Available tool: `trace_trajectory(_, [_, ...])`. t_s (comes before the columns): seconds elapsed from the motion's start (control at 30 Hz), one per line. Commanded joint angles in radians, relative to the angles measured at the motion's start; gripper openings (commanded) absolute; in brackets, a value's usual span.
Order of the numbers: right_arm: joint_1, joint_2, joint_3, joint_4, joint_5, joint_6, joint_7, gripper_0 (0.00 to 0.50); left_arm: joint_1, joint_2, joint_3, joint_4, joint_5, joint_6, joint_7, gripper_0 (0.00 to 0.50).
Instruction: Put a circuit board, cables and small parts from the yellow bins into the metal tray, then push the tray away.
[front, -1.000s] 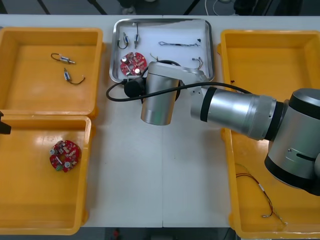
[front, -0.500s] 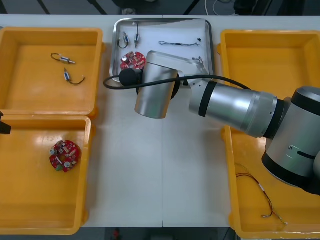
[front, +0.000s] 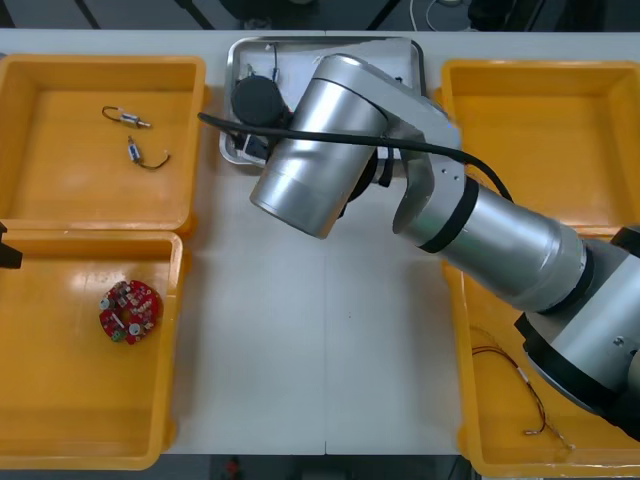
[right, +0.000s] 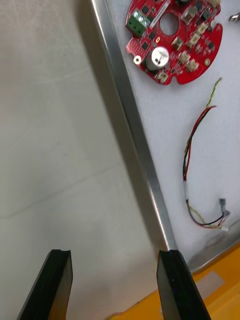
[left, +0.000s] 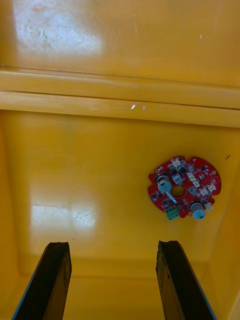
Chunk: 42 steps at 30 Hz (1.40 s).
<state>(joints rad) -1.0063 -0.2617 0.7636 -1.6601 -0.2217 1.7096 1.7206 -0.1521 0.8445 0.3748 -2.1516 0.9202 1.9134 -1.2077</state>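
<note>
Front view: the right arm (front: 480, 230) covers much of the metal tray (front: 300, 41) at the table's (front: 320, 330) far edge. Right wrist view: the right gripper (right: 115, 255), spread and empty, hangs over bare table beside the tray's rim, with a circuit board (right: 175, 40) and a red and yellow cable (right: 192, 150) lying inside. Left wrist view: the left gripper (left: 112, 245), spread and empty, hangs above a yellow bin (left: 100, 150) holding a second board (left: 182, 187).

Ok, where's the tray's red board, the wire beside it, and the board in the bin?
Tray circuit board (right: 179, 47): right wrist view, its middle.
Red and yellow cable (right: 185, 165): right wrist view, mid-length.
Bin circuit board (left: 194, 180): left wrist view, beside its hole.

Electronics lab: yellow bins (front: 60, 170), circuit board (front: 130, 310), table (front: 320, 340).
</note>
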Motion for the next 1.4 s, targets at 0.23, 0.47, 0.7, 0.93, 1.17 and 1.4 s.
trace_trajectory(0.23, [0.183, -0.014, -0.262, -0.276, -0.001, 0.21, 0.019, 0.489, 0.019, 0.031, 0.03, -0.027, -0.009, 0.007, -0.108, 0.5])
trace_trajectory(0.47, [0.219, -0.05, -0.29, -0.422, -0.001, 0.21, 0.033, 0.489, 0.019, 0.031, 0.03, -0.027, -0.009, 0.007, -0.108, 0.5])
trace_trajectory(0.7, [0.276, -0.09, -0.328, -0.527, 0.03, 0.21, 0.044, 0.488, 0.019, 0.031, 0.03, -0.027, -0.009, 0.007, -0.108, 0.5])
trace_trajectory(0.93, [0.377, -0.143, -0.474, -0.606, 0.016, 0.21, 0.073, 0.489, 0.019, 0.031, 0.03, -0.027, -0.009, 0.007, -0.108, 0.5])
trace_trajectory(1.17, [0.443, -0.151, -0.69, -0.632, -0.022, 0.21, 0.093, 0.479, 0.019, 0.031, 0.03, -0.027, -0.009, 0.007, -0.108, 0.5])
trace_trajectory(1.4, [0.522, -0.166, -0.851, -0.664, -0.096, 0.21, 0.109, 0.477, 0.019, 0.031, 0.03, -0.027, -0.009, 0.007, -0.108, 0.5])
